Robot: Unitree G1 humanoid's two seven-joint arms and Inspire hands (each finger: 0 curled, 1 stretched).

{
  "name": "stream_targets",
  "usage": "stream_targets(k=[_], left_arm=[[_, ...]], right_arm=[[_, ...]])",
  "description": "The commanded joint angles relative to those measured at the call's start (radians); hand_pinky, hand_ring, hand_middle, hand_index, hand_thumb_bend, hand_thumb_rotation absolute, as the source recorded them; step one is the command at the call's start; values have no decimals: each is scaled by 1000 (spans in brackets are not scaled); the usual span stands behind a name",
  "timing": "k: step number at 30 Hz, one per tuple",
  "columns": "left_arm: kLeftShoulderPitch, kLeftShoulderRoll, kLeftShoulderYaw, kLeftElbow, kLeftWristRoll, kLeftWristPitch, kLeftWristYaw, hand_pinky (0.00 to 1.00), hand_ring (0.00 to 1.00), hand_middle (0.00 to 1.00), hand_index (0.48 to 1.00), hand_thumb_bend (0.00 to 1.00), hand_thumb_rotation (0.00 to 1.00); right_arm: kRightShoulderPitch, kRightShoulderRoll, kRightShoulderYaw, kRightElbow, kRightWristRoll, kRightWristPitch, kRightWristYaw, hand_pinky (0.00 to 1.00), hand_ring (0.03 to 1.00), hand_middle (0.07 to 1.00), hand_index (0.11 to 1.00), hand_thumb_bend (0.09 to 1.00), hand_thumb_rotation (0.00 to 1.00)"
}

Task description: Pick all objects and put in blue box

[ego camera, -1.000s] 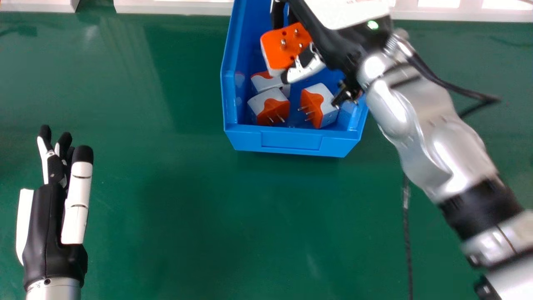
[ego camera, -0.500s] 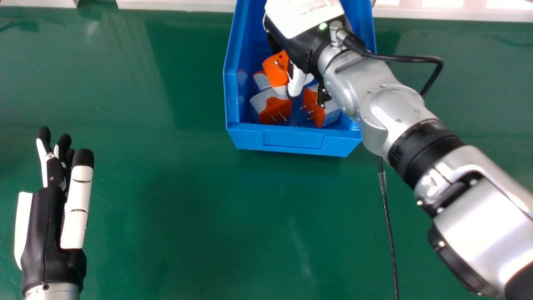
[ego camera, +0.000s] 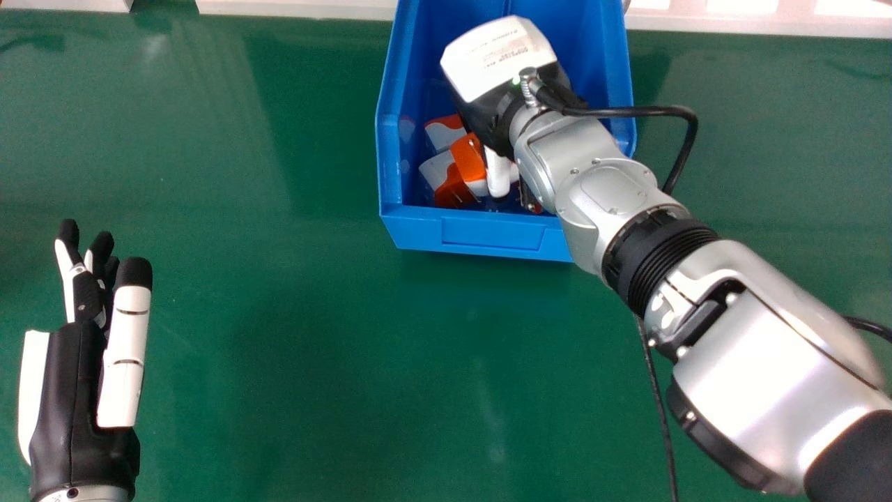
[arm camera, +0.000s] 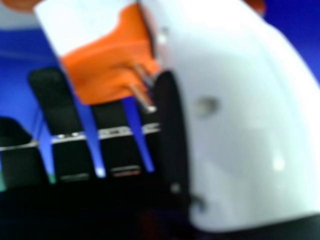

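In the head view, the right hand [ego camera: 496,66] dips into the blue box [ego camera: 418,230]. A plug [ego camera: 468,159] sits at its seven o'clock; I can't quite tell whether the hand pinches it. Around that plug lie a second plug [ego camera: 443,134] toward eleven o'clock and a third plug [ego camera: 451,194] toward eight. The box stands on the green table [ego camera: 279,335], at the view's one o'clock; the left hand [ego camera: 77,390] is at eight.

It looks like a lab or workshop, from the green counter [ego camera: 313,348], plastic blue box [ego camera: 481,233] and cabled robot arm [ego camera: 746,369].
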Motion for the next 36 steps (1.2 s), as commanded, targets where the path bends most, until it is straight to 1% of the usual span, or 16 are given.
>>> stream_targets(k=[1, 4, 6, 7, 8, 10, 11, 12, 13, 15, 20, 24, 29, 30, 33, 36], left_arm=[[3, 3, -1, -20, -7, -13, -2, 1000, 1000, 1000, 1000, 548, 936], [-3, 3, 0, -7, -7, -25, -4, 1000, 1000, 1000, 1000, 537, 938], [-7, 4, 0, -3, -2, -22, -3, 1000, 1000, 1000, 1000, 560, 935], [-8, 4, 0, -1, 2, -21, -1, 1000, 1000, 1000, 1000, 571, 936], [-8, 4, -1, -2, 9, -17, 2, 1000, 1000, 1000, 1000, 577, 942], [-11, 5, -3, -1, 21, -18, 8, 1000, 1000, 1000, 1000, 576, 952], [-13, 5, -3, 1, 22, -19, 8, 1000, 1000, 1000, 1000, 578, 954], [-15, 5, -3, 3, 19, -19, 5, 1000, 1000, 1000, 1000, 581, 955], [-18, 6, -3, 6, 15, -21, 2, 1000, 1000, 1000, 1000, 585, 955], [-20, 7, -3, 12, 15, -26, 0, 1000, 1000, 1000, 1000, 587, 952], [-23, 7, -3, 21, 17, -34, -2, 1000, 1000, 1000, 1000, 596, 950], [-24, 1, -4, 15, 4, -25, -5, 1000, 1000, 1000, 1000, 603, 929], [-26, 5, -4, 18, 7, -29, -11, 1000, 1000, 1000, 1000, 585, 937], [-26, 6, -4, 20, 10, -32, -11, 1000, 1000, 1000, 1000, 587, 939], [-28, 2, 0, 23, -12, -32, -21, 1000, 1000, 1000, 1000, 582, 918], [-33, 7, 2, 27, -9, -26, -18, 1000, 1000, 1000, 1000, 559, 931]], right_arm=[[-28, -2, -20, -21, 30, 10, -62, 100, 395, 501, 485, 516, 0], [-27, 6, 1, -17, 24, 32, -117, 156, 434, 458, 514, 514, 0], [-27, 8, 7, -18, 30, 39, -123, 257, 393, 490, 550, 505, 0], [-21, 9, -14, -28, 54, 41, -132, 360, 488, 581, 532, 500, 52], [-12, 7, -32, -39, 74, 35, -148, 491, 624, 700, 627, 473, 145], [1, -2, -48, -57, 98, 21, -163, 700, 831, 876, 825, 443, 371], [4, -7, -46, -62, 100, 17, -166, 749, 882, 923, 874, 446, 432], [7, -10, -45, -67, 103, 16, -164, 790, 921, 959, 911, 451, 474], [9, -12, -42, -71, 101, 21, -164, 822, 951, 979, 939, 453, 494], [12, -14, -38, -78, 99, 26, -161, 883, 990, 996, 984, 459, 513], [15, -13, -42, -77, 103, 38, -157, 921, 1000, 1000, 1000, 473, 529], [20, -16, -40, -79, 109, 42, -168, 929, 1000, 1000, 1000, 481, 522], [28, -21, -45, -94, 116, 56, -166, 920, 1000, 1000, 1000, 462, 516], [33, -23, -50, -104, 120, 59, -173, 915, 1000, 1000, 998, 466, 496], [60, -30, -60, -170, 122, 85, -188, 898, 1000, 1000, 999, 451, 432], [127, -51, -73, -320, 117, 123, -183, 900, 1000, 1000, 1000, 429, 361]])
